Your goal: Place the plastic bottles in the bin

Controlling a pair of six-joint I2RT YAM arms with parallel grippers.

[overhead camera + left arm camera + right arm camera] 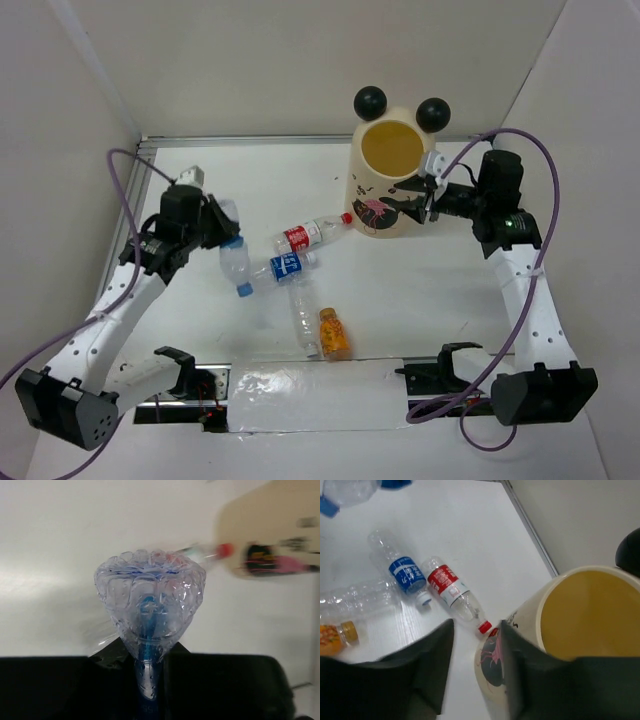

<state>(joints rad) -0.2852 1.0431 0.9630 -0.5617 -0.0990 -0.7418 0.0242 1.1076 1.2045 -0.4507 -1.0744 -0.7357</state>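
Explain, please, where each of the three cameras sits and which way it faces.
Top external: above and behind the bases, looking down on the table; left arm and right arm show whole.
Left wrist: on the left arm, looking along the left claw at the base of the clear bottle it grips.
Right wrist: on the right arm, looking down through the open right claw at the bin and table.
Shared: top and right wrist both show the red-label bottle and orange bottle.
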